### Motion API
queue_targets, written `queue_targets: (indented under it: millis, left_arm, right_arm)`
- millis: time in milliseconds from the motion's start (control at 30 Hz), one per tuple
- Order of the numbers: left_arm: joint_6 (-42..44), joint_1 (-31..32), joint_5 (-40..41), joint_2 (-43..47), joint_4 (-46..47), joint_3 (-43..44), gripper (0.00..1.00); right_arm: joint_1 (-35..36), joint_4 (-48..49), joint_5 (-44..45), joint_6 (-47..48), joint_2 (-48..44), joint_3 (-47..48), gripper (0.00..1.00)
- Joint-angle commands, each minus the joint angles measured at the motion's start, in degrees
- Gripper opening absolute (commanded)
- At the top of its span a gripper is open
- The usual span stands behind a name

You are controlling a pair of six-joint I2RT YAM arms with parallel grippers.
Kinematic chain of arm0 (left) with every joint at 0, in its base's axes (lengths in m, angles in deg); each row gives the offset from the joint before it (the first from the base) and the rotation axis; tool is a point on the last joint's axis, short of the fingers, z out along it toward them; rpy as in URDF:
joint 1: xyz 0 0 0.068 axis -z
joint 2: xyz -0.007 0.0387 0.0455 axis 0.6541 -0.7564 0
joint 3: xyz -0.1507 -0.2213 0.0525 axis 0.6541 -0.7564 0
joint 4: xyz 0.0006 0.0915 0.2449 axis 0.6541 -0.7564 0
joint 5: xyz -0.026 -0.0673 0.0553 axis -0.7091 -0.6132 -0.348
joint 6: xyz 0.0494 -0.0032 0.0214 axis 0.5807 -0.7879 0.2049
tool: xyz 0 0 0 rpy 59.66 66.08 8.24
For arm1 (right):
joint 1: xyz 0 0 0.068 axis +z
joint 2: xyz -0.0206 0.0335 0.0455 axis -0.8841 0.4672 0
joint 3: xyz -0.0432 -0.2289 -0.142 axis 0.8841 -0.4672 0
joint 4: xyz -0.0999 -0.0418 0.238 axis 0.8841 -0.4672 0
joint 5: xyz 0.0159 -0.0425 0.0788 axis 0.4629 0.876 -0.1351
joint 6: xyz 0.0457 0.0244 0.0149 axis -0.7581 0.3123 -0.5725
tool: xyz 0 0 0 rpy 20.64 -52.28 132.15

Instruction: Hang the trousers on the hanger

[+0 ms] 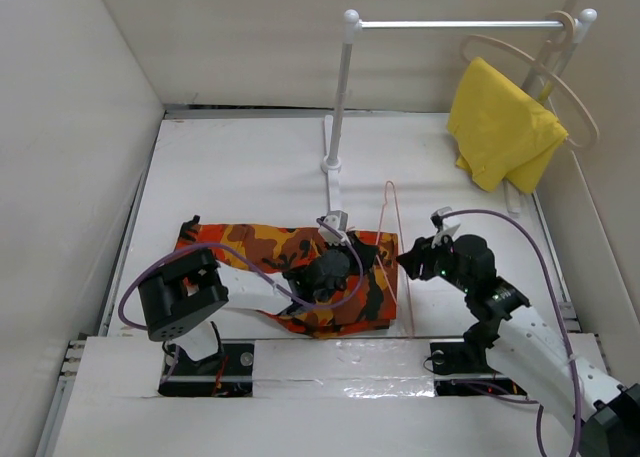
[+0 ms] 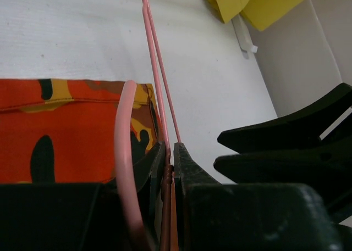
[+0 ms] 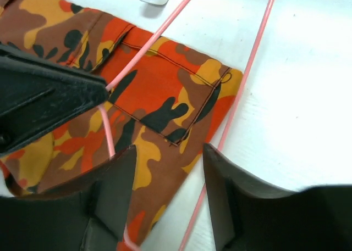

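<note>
Pinching the hanger (image 2: 125, 141) wire, left gripper (image 2: 170, 149) is clamped over the right end of the trousers (image 1: 250, 243); these lie flat, long axis left-right. Right gripper (image 3: 168, 152), jaws wide, hovers just beside that end.

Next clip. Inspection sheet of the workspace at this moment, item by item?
Surface: white table, no spills seen.
Job's things: trousers lie folded flat; pink hanger lies partly over their right end.
Clutter: yellow cloth on a wooden hanger, hung from the white rack.
Grippers: left gripper shut on the hanger wire; right gripper open above the trousers' corner.
Cables: purple cables loop off both arms.
Surroundings: white walls around the table.
</note>
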State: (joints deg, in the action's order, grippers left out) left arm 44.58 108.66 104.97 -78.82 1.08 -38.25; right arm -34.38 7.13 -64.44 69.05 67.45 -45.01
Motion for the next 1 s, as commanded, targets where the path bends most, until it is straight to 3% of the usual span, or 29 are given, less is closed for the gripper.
queue_targets:
  millis: [0,67,167,233,267,367,467,633,733,767,833,967]
  left_arm:
    - [-0.9,1.9,-0.5,0.5,1.7,-1.2,0.00]
    - [-1.9,2.7,1.0,0.5,1.3,-2.3,0.00]
    - [-3.1,2.7,-0.2,-0.6,1.6,-3.3,0.00]
    - [-3.9,2.7,-0.2,-0.9,1.6,-4.1,0.00]
    - [-4.2,2.7,-0.9,-1.1,2.5,-4.4,0.00]
    - [-4.2,3.2,-1.8,-1.7,2.3,-4.9,0.00]
    - [-4.4,3.2,-2.0,-1.7,3.2,-6.3,0.00]
    - [-4.3,3.2,-1.6,-1.0,3.4,-8.2,0.00]
    - [-3.8,3.2,-1.3,-0.9,3.9,-8.5,0.00]
    - [-3.4,3.2,-1.3,-1.0,3.8,-8.5,0.00]
    - [-3.1,3.2,-1.0,-1.6,3.9,-8.5,0.00]
    - [-2.3,3.2,-2.2,-2.8,4.7,-7.8,0.00]
  right_arm:
    - [-0.3,3.2,1.3,0.1,0.9,0.3,0.45]
    - [-0.3,9.5,1.0,-1.6,3.6,-3.0,0.17]
    - [-0.3,13.1,1.7,-2.4,9.5,-4.6,0.09]
    - [-0.3,14.1,0.4,-2.2,12.4,-4.6,0.14]
    - [-0.3,14.3,0.6,-2.2,13.7,-4.5,0.29]
    - [0.3,17.3,0.7,-3.9,16.5,-6.4,0.56]
    - [1.6,18.5,0.2,-5.0,17.5,-7.2,0.66]
    - [3.6,21.3,-0.1,-7.9,18.7,-9.0,0.66]
    - [4.8,23.3,-0.6,-9.3,19.9,-10.1,0.59]
    - [5.7,24.9,-0.7,-9.9,20.4,-10.6,0.45]
    - [6.6,25.8,0.0,-10.3,21.1,-10.9,0.39]
    - [7.1,25.1,1.5,-10.0,23.6,-9.4,0.14]
